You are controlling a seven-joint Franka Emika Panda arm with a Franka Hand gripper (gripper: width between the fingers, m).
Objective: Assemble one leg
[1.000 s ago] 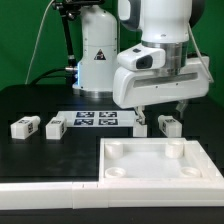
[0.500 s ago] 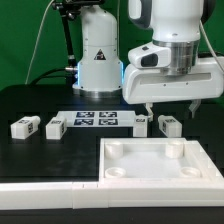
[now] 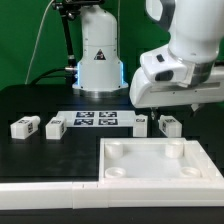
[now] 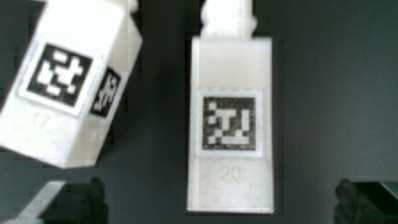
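Beneath parted fingers, apparently, one leg.

The exterior view stands off the desk's front edge, slightly raised, facing its back edge at middle range. The wrist view looks straight down, very near, on two legs; both share that patch of desk top.
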